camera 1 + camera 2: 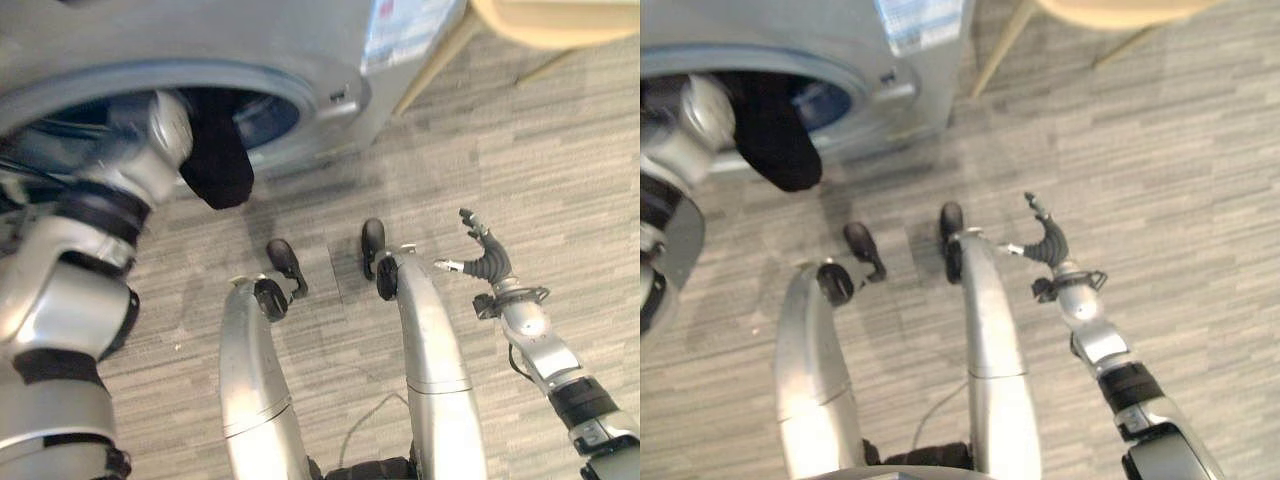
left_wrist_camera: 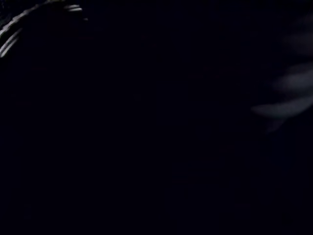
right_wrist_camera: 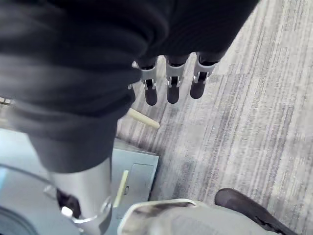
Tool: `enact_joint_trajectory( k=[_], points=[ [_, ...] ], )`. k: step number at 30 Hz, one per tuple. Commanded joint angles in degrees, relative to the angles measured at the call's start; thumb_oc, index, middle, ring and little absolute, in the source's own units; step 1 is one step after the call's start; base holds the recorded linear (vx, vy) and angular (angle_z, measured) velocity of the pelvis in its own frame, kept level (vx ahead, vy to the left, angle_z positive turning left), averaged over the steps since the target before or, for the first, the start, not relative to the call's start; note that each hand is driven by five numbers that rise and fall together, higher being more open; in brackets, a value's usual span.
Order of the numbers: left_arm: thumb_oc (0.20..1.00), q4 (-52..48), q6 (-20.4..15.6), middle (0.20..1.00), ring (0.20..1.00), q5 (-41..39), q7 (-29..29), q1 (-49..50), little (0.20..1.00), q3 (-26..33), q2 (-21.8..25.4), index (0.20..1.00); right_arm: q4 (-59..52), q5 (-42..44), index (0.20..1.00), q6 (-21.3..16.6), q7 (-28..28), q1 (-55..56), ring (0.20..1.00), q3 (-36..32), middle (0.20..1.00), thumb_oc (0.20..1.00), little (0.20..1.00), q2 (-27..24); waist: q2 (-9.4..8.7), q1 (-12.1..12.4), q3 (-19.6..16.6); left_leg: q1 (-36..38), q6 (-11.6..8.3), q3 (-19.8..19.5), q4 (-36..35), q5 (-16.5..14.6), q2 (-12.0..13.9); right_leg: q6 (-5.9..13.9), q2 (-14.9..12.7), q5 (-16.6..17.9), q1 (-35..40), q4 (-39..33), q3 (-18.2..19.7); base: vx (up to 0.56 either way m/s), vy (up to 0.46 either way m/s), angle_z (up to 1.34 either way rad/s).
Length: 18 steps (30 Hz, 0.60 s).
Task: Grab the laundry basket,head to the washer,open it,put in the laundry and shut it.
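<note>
Left eye view: left hand [image 1: 165, 125] at washer [image 1: 300, 60] opening with black garment [image 1: 215, 160]; finger state unreadable.
Right hand [image 1: 485, 255]: fingers relaxed, idle.
Advice: push deep before releasing.

Grey wood-grain plank flooring [image 1: 560, 170] carries everything here. The silver front-loading washer [image 1: 300, 50] stands on it at the far side, its round door opening facing the floor in front. Just beside the washer, slanted pale wooden legs [image 1: 1002, 45] of a piece of furniture rest on the planks.
</note>
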Motion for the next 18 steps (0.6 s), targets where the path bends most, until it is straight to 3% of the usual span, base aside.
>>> enact_joint_trajectory(
  k=[1,4,5,6,7,8,12,13,14,15,18],
  points=[
    [0.200,5.71,0.30,0.200,0.200,-5.63,8.17,-7.51,0.200,-0.76,-0.12,0.200,-4.60,4.06,1.000,-4.29,-0.65,5.40,1.000,0.98,1.000,1.000,1.000,-0.31,2.08,-1.66,-7.78,-0.30,1.30,-3.88,1.76,-4.13,0.72,4.45,-0.17,-1.83,2.75,-6.02,1.13,0.04,-0.031,-0.10],
    [0.200,8.46,-1.19,0.200,0.200,-15.56,11.87,-15.27,0.200,-0.76,-0.55,0.200,-6.74,5.98,1.000,-4.46,-0.67,5.33,1.000,1.83,1.000,1.000,1.000,-0.90,2.32,-1.88,-7.24,-4.41,1.59,-4.95,5.18,-4.82,1.03,4.55,0.38,-1.89,-0.62,-3.67,0.64,0.05,-0.035,-0.08],
    [0.247,8.58,-1.23,0.247,0.247,-15.70,11.89,-15.55,0.247,-1.00,-0.54,0.247,-6.82,6.00,1.000,-4.40,-0.65,5.27,1.000,1.76,1.000,1.000,1.000,-0.83,2.40,-1.84,-7.31,-4.85,1.58,-5.14,5.45,-4.90,1.04,4.53,0.39,-1.96,-0.94,-3.49,0.51,0.04,-0.033,-0.06],
    [0.918,8.53,-1.29,0.918,0.918,-16.63,12.15,-16.55,0.918,-1.42,-0.14,0.918,-7.45,6.24,1.000,-4.47,-0.52,5.22,1.000,1.73,1.000,1.000,1.000,-1.22,2.50,-1.87,-7.30,-5.44,1.57,-5.33,6.03,-4.97,1.22,4.54,0.37,-1.99,-1.31,-3.23,0.39,0.02,-0.011,-0.05],
    [0.918,8.55,-1.29,0.918,0.918,-16.64,12.15,-16.60,0.918,-1.46,-0.15,0.918,-7.46,6.24,1.000,-4.47,-0.51,5.22,1.000,1.71,1.000,1.000,1.000,-1.21,2.51,-1.86,-7.31,-5.50,1.57,-5.36,6.06,-4.99,1.23,4.53,0.38,-2.00,-1.35,-3.21,0.37,0.04,-0.021,-0.03],
    [1.000,7.75,-1.61,1.000,1.000,-16.97,10.21,-17.04,1.000,-2.17,0.45,1.000,-8.06,5.84,1.000,-4.20,-0.12,5.10,1.000,1.54,1.000,1.000,1.000,-2.14,2.73,-1.63,-7.28,-6.10,1.50,-5.71,6.83,-5.04,1.14,4.61,0.48,-2.02,-1.86,-2.64,0.31,0.03,-0.007,-0.03],
    [1.000,7.43,-2.15,1.000,1.000,-17.24,5.25,-15.06,1.000,-2.06,-0.57,1.000,-7.91,5.15,1.000,-3.73,0.44,4.71,1.000,0.91,1.000,1.000,1.000,-2.65,3.16,-1.05,-7.82,-6.13,1.41,-5.92,7.45,-5.10,1.01,4.50,0.38,-2.34,-1.91,-1.93,-0.05,0.01,-0.002,0.00],
    [1.000,8.13,-2.56,1.000,1.000,-18.15,-0.62,-12.34,1.000,-1.86,-1.59,1.000,-7.02,4.84,1.000,-3.25,0.91,4.42,1.000,0.31,1.000,1.000,1.000,-2.12,3.26,-0.37,-8.46,-5.54,1.26,-5.96,7.14,-5.13,0.52,4.39,0.21,-2.67,-1.38,-1.85,-0.38,0.00,0.000,0.00],
    [1.000,8.09,-2.57,1.000,1.000,-18.16,-0.71,-12.25,1.000,-1.78,-1.59,1.000,-6.99,4.85,1.000,-3.27,0.92,4.47,1.000,0.32,1.000,1.000,1.000,-2.15,3.31,-0.39,-8.51,-5.52,1.25,-5.96,7.12,-5.13,0.50,4.38,0.19,-2.69,-1.35,-1.86,-0.39,0.01,-0.022,0.07],
    [1.000,8.60,-2.31,1.000,1.000,-17.61,-4.57,-9.70,1.000,-1.47,-1.83,1.000,-5.85,4.00,1.000,-2.57,1.34,3.92,1.000,0.15,1.000,1.000,1.000,-1.66,3.30,0.15,-9.09,-4.80,1.07,-6.01,6.29,-5.04,0.16,4.29,-0.17,-2.85,-0.75,-2.19,-0.66,-0.01,-0.014,0.12],
    [1.000,8.44,-2.44,1.000,1.000,-16.55,-6.75,-7.24,1.000,-1.02,-2.11,1.000,-4.74,3.69,1.000,-2.33,1.44,2.91,1.000,0.44,1.000,1.000,1.000,-1.14,3.26,0.52,-9.69,-4.14,0.77,-5.96,5.32,-4.79,-0.20,4.30,-0.34,-2.77,-0.07,-2.65,-0.70,-0.02,-0.008,0.14]
  ],
)
